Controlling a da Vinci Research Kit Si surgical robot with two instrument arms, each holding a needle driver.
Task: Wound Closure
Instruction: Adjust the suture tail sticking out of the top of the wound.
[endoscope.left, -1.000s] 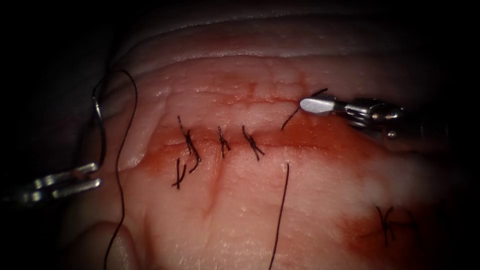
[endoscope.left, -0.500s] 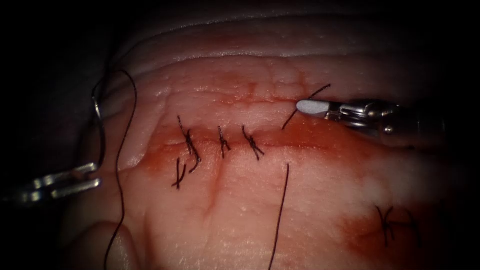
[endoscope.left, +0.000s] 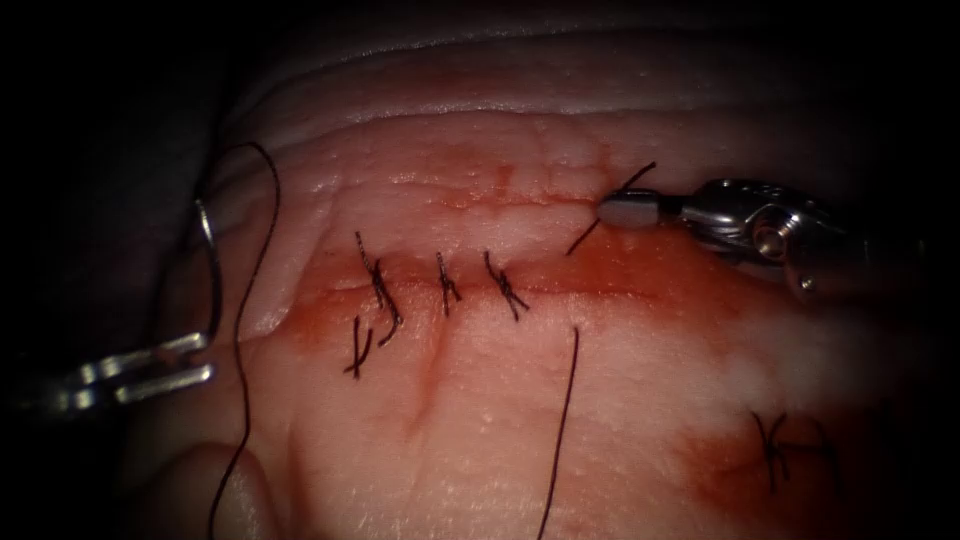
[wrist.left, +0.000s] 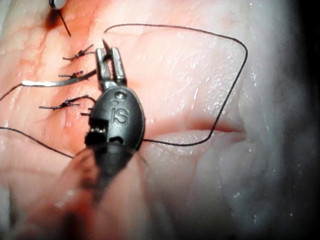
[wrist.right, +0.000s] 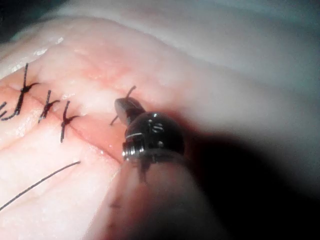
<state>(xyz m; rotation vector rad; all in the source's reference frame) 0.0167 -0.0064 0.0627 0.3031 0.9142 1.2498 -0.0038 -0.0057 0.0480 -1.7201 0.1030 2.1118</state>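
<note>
My left tool (endoscope.left: 165, 365) stands off the tissue's left edge, shut on the curved needle (endoscope.left: 212, 270) near its lower end. The needle is out of the tissue (endoscope.left: 480, 420). Thread (endoscope.left: 268, 200) loops from its upper end and runs down the left side. In the left wrist view the same jaws (wrist.left: 111, 60) hold the needle (wrist.left: 55, 82). My right tool (endoscope.left: 625, 210) sits just right of the last stitch, shut on the short thread tail (endoscope.left: 640, 172) at the cut's far edge. The right wrist view has that tool (wrist.right: 127, 107) on the tail (wrist.right: 131, 91).
Three knotted stitches (endoscope.left: 445, 285) cross the cut, with cut ends beside the left one. A long strand (endoscope.left: 562, 420) leaves the tissue below the cut. Red fluid (endoscope.left: 660, 280) pools along the cut. Older stitches (endoscope.left: 775, 450) lie at the lower right.
The right tool's jaws have closed on the short thread tail and its wrist has turned. The left tool has shifted slightly right and down with the needle.
</note>
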